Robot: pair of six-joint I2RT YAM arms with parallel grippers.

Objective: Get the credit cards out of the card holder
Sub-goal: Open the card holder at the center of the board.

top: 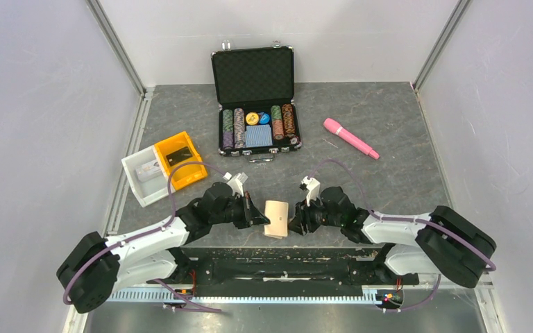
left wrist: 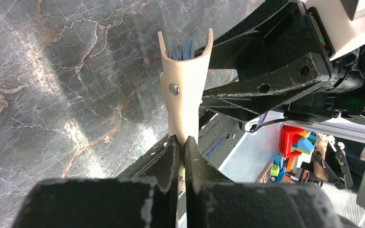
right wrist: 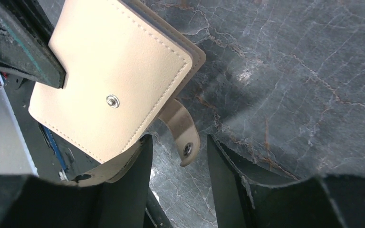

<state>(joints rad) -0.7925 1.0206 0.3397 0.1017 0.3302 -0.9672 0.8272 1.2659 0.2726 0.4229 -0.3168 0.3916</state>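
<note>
The card holder (top: 275, 219) is held up over the near part of the tabletop (top: 388, 173), between the two arms and just ahead of their bases. It is tan and folded. In the top view its long axis runs roughly far to near, slightly tilted, with its broad face turned up toward that camera.

The left claw (left wrist: 181, 147) is pressed together on one edge of it. From there the holder juts straight away from the claw. Its far edge gapes a little, and blue cards (left wrist: 180, 47) show between the two tan covers. That mouth is at the holder's far end in the top view. A metal snap stud (left wrist: 174, 88) sits on the outer cover.

The right claw (right wrist: 178, 142) is spread. The closing tab (right wrist: 183, 130) is unfastened and hangs off the holder's edge into the gap between the fingers. One finger (right wrist: 133, 190) lies right at the holder's lower corner, while the other stands clear of the tab.

Farther back, an open black chip case (top: 253, 97) stands well apart from the holder.
</note>
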